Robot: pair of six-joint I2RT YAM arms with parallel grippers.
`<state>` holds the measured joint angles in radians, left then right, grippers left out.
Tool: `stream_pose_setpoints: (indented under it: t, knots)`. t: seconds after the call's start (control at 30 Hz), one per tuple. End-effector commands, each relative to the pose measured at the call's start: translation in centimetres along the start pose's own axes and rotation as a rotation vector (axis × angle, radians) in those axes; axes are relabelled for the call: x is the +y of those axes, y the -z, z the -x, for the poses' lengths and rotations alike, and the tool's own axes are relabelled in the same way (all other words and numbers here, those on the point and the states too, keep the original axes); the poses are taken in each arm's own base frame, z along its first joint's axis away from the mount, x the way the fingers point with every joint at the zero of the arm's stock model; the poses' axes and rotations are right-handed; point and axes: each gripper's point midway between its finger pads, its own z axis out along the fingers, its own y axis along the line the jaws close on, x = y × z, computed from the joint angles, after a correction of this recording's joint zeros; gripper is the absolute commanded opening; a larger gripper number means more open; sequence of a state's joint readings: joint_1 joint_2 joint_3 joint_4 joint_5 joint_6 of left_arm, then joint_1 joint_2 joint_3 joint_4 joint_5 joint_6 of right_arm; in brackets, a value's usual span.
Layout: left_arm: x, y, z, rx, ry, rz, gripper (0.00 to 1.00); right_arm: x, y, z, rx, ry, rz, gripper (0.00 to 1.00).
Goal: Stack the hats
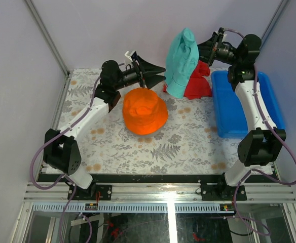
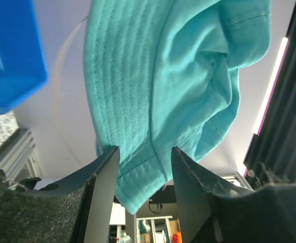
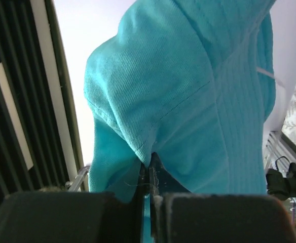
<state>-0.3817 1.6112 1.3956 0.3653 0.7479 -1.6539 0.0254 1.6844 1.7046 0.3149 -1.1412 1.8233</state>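
Right, the teal hat [image 1: 182,55] is up in the air at the back of the table [image 1: 188,147], hanging brim-down just in front of the red cloth [image 1: 198,87], with the right gripper [image 3: 149,174] pinched tight on a fold of its fabric. The left gripper [image 1: 160,74] sits at the brim with its jaws parted; the brim's edge dangles just beyond the fingertips and nothing is clamped. This looks like the carry-over step: next the teal hat needs swinging across and lowering squarely onto the orange hat [image 1: 144,112], which lies crown-up on the table. Count: two hats showing, one teal, one orange, whether any hide beneath I cannot tell; one red cloth, one blue bin [image 1: 234,109]
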Motion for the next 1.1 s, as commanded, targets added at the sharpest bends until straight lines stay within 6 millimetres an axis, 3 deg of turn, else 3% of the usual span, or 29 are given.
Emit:
stream_pose_setpoints:
  t: [0.0,0.27,1.07]
  knots:
    - [-2.6,0.1,-1.6,0.015,0.04,-0.131,0.46,5.2,1.4,-3.8,0.069,0.117,0.118,0.0]
    - [-1.2,1.1,-2.0,-0.034,0.092,-0.114,0.48,6.0,1.2,-3.5,0.066,0.125,0.132,0.0]
    - [-1.1,-1.9,-2.6,-0.015,0.131,-0.152,0.5,5.3,0.9,-3.8,0.069,0.11,0.126,0.0]
